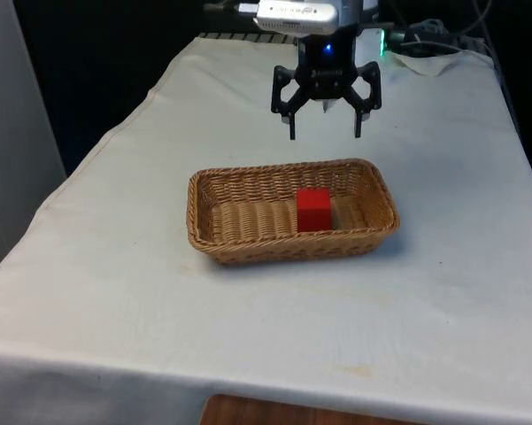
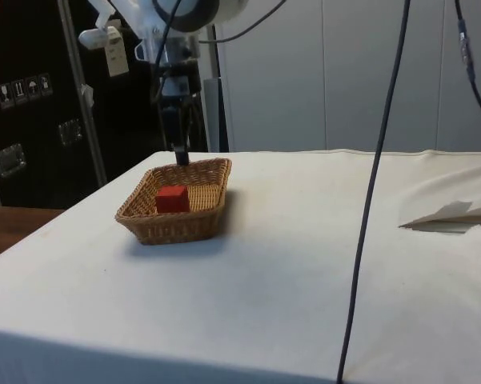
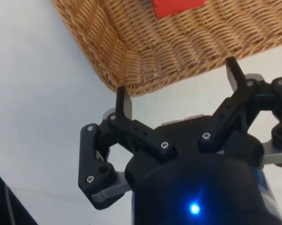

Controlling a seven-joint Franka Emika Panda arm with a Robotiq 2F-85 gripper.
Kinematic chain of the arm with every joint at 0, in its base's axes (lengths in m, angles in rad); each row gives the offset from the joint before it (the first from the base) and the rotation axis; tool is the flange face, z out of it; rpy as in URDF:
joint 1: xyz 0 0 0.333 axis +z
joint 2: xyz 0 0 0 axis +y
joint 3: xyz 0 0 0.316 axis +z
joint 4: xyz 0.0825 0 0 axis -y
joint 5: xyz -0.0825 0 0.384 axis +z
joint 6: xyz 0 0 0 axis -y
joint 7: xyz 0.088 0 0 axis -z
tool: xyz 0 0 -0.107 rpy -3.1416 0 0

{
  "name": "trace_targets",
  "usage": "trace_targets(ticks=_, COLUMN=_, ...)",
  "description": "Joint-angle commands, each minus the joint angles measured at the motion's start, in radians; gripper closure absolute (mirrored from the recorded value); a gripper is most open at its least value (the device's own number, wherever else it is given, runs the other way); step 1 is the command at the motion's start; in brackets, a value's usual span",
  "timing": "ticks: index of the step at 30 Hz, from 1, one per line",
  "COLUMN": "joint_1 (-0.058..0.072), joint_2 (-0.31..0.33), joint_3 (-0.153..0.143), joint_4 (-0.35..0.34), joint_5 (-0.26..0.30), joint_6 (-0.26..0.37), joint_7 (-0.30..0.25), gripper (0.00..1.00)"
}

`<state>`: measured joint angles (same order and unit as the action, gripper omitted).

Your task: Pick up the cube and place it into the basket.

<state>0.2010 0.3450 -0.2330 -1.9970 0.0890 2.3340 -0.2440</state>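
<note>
A red cube (image 1: 314,210) rests inside the woven wicker basket (image 1: 214,232), right of its middle in the front view. From the side, the cube (image 2: 173,198) sits on the floor of the basket (image 2: 198,224). My gripper (image 1: 325,134) hangs open in the air above the basket, with nothing between its fingers. In the side view the gripper (image 2: 180,157) points down over the basket. The wrist view has the open gripper (image 3: 178,86) over the basket's outer wall (image 3: 145,51), with the cube (image 3: 176,6) beyond it.
The basket stands mid-table on a white cloth (image 1: 115,266). A crumpled white cloth and cables (image 1: 429,49) lie at the far right corner in the front view. A black cable (image 2: 376,192) hangs across the side view.
</note>
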Motion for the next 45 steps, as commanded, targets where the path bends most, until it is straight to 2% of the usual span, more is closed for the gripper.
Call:
trace_targets(ticks=1, joint_1=0.000, joint_2=-0.016, joint_3=0.002, joint_4=-0.016, joint_5=0.004, joint_6=0.009, joint_7=-0.004, gripper=0.00)
trace_targets(ticks=15, joint_1=0.000, joint_2=-0.110, joint_3=0.004, joint_4=-0.111, joint_5=0.009, joint_6=0.003, joint_7=-0.007, gripper=0.00)
trace_targets(ticks=16, joint_1=0.000, joint_2=-0.100, joint_3=0.002, joint_4=-0.100, joint_5=0.002, joint_6=-0.001, joint_7=-0.002, gripper=0.00)
trace_targets(ticks=24, joint_1=-0.001, joint_2=-0.146, joint_3=0.005, joint_4=-0.155, joint_5=0.016, joint_6=0.003, joint_7=-0.010, gripper=0.00)
trace_targets(ticks=25, joint_1=0.000, joint_2=-0.135, joint_3=0.002, joint_4=-0.143, joint_5=0.005, joint_6=-0.001, joint_7=-0.003, gripper=0.00)
trace_targets(ticks=30, joint_1=-0.001, joint_2=-0.173, joint_3=0.005, joint_4=-0.190, joint_5=0.019, joint_6=0.005, joint_7=-0.012, gripper=0.00)
trace_targets(ticks=33, joint_1=0.000, joint_2=-0.174, joint_3=0.002, joint_4=-0.193, joint_5=0.007, joint_6=-0.001, joint_7=-0.003, gripper=0.00)
trace_targets(ticks=45, joint_1=0.001, joint_2=-0.260, joint_3=0.010, joint_4=-0.301, joint_5=0.019, joint_6=0.012, joint_7=-0.009, gripper=0.00)
